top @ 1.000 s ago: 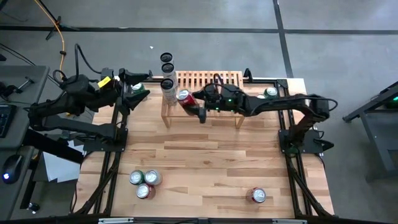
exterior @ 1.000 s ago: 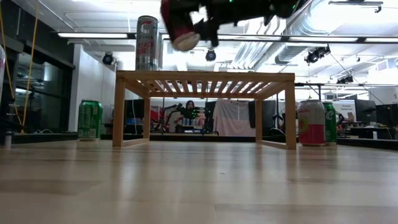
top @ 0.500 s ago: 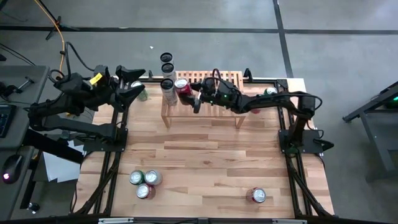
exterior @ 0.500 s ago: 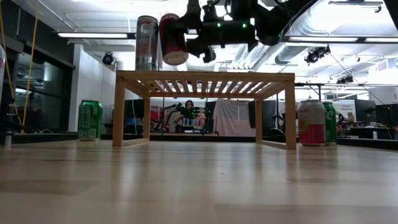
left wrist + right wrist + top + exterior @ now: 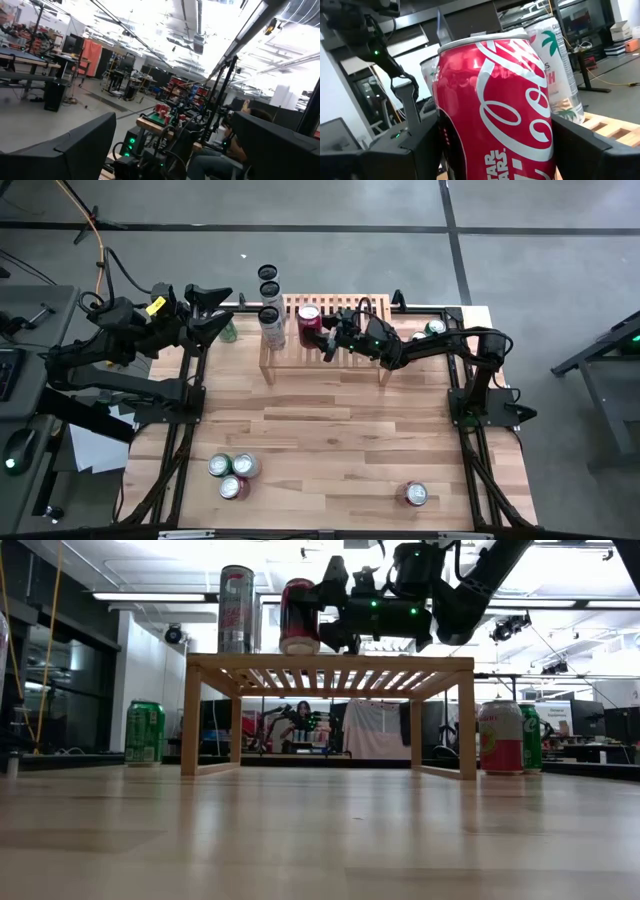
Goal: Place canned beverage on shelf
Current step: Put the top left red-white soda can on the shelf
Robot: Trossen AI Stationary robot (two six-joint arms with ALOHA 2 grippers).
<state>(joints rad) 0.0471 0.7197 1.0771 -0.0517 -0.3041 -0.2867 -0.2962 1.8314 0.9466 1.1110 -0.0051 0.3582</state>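
The right gripper [image 5: 320, 332] pinches an upright red can [image 5: 298, 616] over the shelf [image 5: 330, 666], beside a tall can [image 5: 236, 608]. Next, seemingly: lower, then release. The left gripper [image 5: 208, 313] waits, spread wide.

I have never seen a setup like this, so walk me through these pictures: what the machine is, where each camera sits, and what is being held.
Two dark robot arms work at a wooden table. One camera looks straight down, one sits at table height, and one rides on each wrist. The right end effector grips a red can, upright on or just above the light-wood shelf, beside tall cans at its end. The left end effector waits open at the table's far left edge. Other cans stand near the front.
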